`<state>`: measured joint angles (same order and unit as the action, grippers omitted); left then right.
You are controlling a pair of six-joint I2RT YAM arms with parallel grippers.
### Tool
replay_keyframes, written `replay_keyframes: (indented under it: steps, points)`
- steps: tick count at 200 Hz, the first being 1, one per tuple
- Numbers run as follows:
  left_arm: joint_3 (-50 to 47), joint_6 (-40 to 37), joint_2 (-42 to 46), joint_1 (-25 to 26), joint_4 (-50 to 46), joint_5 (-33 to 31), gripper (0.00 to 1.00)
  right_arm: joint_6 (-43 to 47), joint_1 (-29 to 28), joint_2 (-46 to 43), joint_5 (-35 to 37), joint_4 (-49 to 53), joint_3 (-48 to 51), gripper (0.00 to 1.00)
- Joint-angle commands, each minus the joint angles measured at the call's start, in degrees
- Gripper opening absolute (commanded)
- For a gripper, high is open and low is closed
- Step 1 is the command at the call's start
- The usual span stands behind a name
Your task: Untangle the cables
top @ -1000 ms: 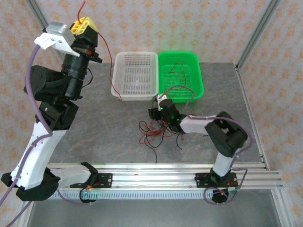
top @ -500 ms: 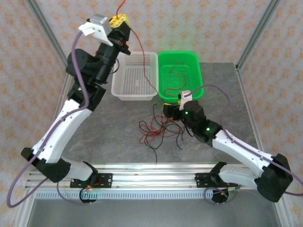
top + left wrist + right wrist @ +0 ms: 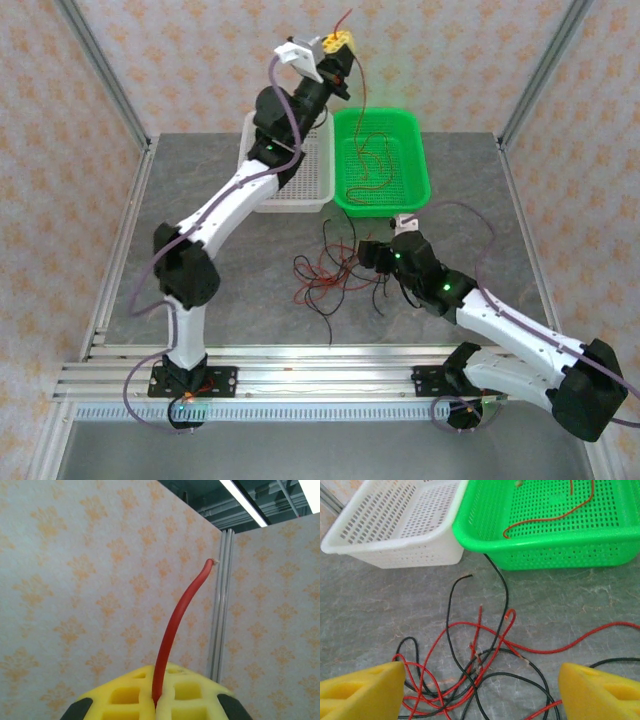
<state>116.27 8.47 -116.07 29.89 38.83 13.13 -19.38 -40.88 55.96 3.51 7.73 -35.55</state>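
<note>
On the desk (image 3: 200, 230), just near of the two baskets, red and black cables (image 3: 325, 282) lie tangled. The right wrist view shows the right jaws spread wide over them, holding nothing. The left wrist view shows the left jaws shut on one red cable (image 3: 172, 635). From above, that wire hangs into the green basket (image 3: 422, 175), where red loops lie. The white basket (image 3: 250, 190) stands just left.

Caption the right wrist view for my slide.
Open right gripper over tangled red and black cables, white basket and green basket beyond.
</note>
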Motion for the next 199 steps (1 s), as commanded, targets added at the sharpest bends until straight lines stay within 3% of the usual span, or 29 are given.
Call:
replay_keyframes:
  steps: [1, 70, 141, 184, 199]
  points:
    - [5.5, 3.8, -5.5, -0.4, 6.0, 2.2, 0.00, -2.2, -0.3, -1.4, 1.2, -0.2, 1.3, 0.79]
    - [6.7, 3.2, -20.0, 0.4, -3.1, -0.1, 0.00, -7.4, -0.2, -3.0, 4.0, 3.3, 2.1, 0.79]
    - [18.1, -2.7, -28.6, 2.8, -35.3, -7.5, 0.00, -12.7, -0.2, -3.7, 8.3, 10.9, -0.2, 0.78]
    - [19.7, -4.1, -29.4, 4.4, -46.8, -10.7, 0.00, -17.6, 0.3, -2.7, 9.8, 16.8, -2.3, 0.78]
    - [20.1, -4.4, -29.7, 4.8, -49.7, -11.6, 0.08, -18.1, 0.3, -2.5, 9.1, 16.4, -2.3, 0.78]
